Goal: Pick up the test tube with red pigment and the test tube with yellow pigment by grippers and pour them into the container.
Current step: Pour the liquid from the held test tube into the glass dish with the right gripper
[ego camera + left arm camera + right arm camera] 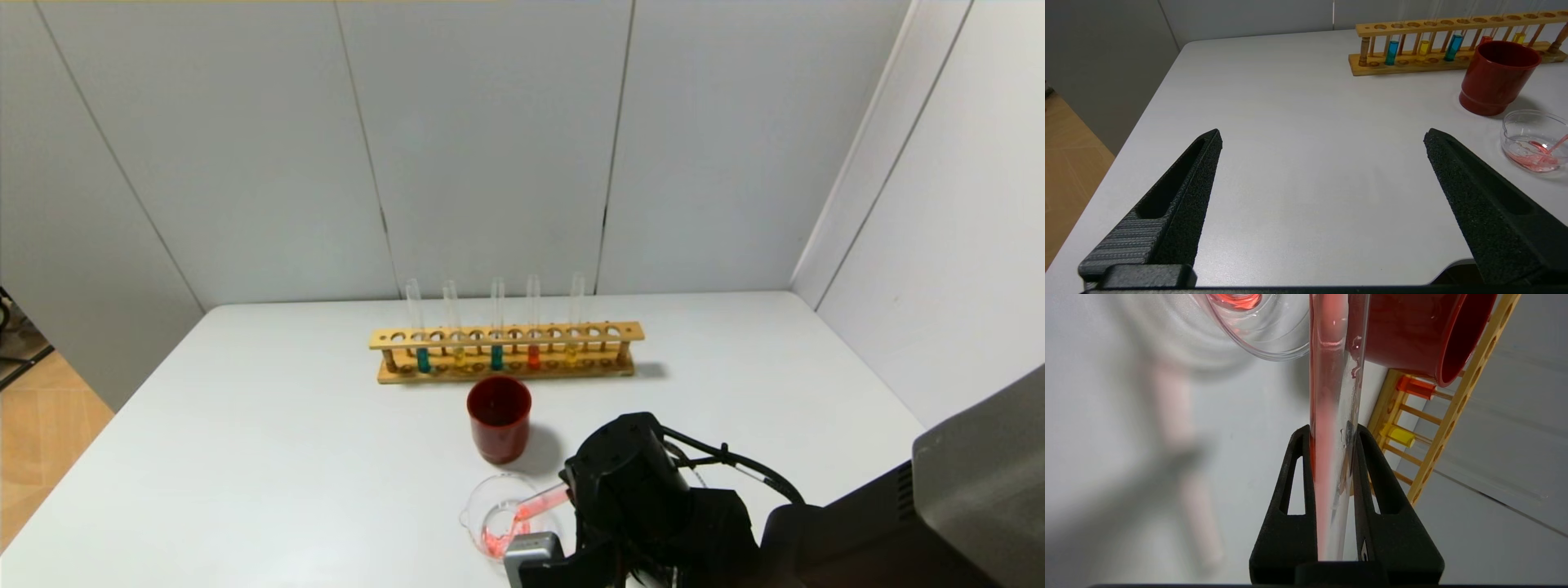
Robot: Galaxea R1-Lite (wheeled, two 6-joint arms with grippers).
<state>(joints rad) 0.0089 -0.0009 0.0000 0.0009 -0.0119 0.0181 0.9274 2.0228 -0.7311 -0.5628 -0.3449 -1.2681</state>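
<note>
Right gripper (1333,435), clamped on the test tube with red pigment (1333,400), tipped it into the container (498,514) at lower centre; left gripper (1323,136) gaped apart.

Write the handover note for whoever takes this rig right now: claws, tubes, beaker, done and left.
Right claw: shut on the test tube with red pigment, tipped with its mouth over the container; red liquid is running in and pooling there.
Left claw: open, empty, hovering over bare table on the robot's left.
Rack: five tubes standing, including an orange-red one and the test tube with yellow pigment, untouched.
Red cup stands between rack and container.
Done: red tube picked up, pour under way.
Left: finish the red pour, then fetch and pour the yellow.
</note>
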